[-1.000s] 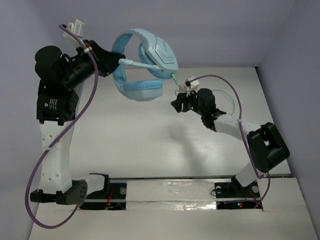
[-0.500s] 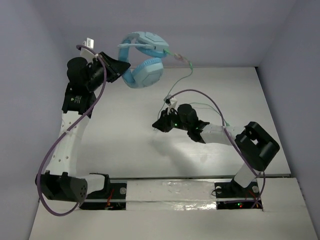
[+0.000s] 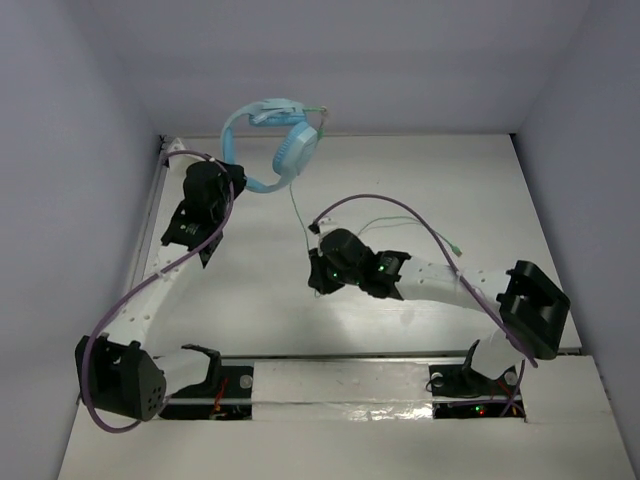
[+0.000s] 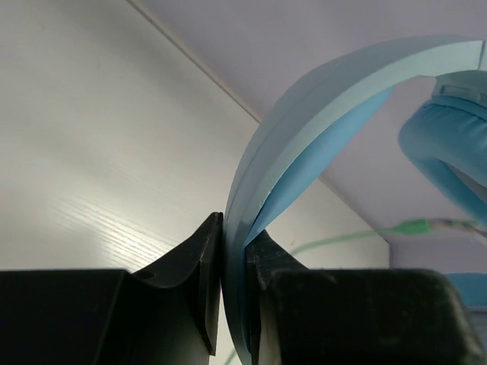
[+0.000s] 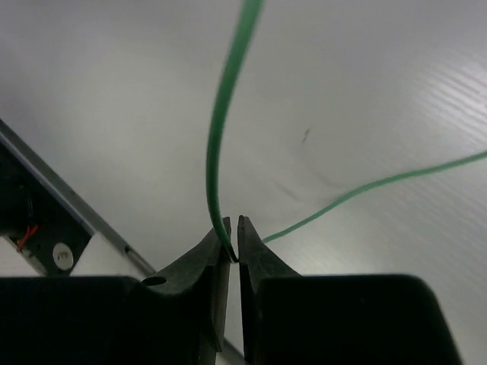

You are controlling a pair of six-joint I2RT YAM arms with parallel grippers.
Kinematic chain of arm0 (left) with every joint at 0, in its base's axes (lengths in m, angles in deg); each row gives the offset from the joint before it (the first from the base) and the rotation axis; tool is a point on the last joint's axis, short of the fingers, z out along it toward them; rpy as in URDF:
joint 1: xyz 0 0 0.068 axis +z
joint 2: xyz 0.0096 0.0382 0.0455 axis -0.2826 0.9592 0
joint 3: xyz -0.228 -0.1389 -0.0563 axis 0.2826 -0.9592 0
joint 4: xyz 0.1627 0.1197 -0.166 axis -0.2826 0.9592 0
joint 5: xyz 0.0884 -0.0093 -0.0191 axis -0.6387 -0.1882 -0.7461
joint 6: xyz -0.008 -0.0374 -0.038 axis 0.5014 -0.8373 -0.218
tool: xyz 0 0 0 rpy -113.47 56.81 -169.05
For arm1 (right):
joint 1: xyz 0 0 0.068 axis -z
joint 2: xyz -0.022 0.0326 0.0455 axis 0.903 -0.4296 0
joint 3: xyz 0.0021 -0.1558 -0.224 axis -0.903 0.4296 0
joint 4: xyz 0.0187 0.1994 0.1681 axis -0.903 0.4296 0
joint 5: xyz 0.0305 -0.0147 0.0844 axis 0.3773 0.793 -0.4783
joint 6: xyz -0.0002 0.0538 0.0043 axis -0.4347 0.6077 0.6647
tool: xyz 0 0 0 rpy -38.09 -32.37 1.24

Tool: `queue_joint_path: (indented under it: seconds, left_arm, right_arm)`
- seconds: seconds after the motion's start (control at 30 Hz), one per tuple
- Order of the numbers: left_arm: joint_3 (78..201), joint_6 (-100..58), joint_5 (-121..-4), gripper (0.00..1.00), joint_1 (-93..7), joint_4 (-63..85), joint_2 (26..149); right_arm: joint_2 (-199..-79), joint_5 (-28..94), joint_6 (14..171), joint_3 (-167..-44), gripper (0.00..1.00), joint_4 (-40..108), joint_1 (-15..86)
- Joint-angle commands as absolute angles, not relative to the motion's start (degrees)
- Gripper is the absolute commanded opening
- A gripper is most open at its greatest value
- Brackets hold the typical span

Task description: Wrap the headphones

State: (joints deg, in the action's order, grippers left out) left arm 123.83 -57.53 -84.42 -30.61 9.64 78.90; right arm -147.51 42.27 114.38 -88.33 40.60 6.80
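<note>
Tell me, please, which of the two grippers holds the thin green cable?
The right gripper: it pinches the thin green cable, whereas the left gripper clamps the light blue headphones by their padded headband.

from above you see the left gripper (image 3: pixel 236 177) clamped on the middle of the headband of the headphones (image 3: pixel 288 145), and it holds them in the air near the back wall (image 3: pixel 400 60). the thin green cable (image 3: pixel 297 212) drops from the ear cup down to the right gripper (image 3: pixel 316 274), which is low over the table (image 3: pixel 450 170). the cable's loose end lies on the table beside the right forearm.
</note>
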Motion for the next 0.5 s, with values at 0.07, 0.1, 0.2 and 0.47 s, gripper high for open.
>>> queue_joint_path:
  seconds: [0.07,0.1,0.2,0.47]
  left_arm:
    - [124.36,-55.67,-99.35,0.0,-37.94,-0.63,79.98]
    - [124.36,-54.36,-101.88,0.0,-38.99,-0.36,81.64]
    - [123.05,-53.03,-102.44,0.0,-41.37,-0.54,84.37]
    - [116.82,-45.22,-102.35,0.0,-50.24,-4.75,85.35]
  right_arm:
    - [-146.54,51.43,112.74,-98.82,0.14,57.82,-3.11]
    - [-146.02,52.49,112.48,-99.78,0.14,58.44,-3.99]
    - [-142.33,53.81,111.6,-103.48,0.13,61.25,-5.14]
    - [-139.95,58.04,104.4,-116.4,0.11,72.25,-5.14]
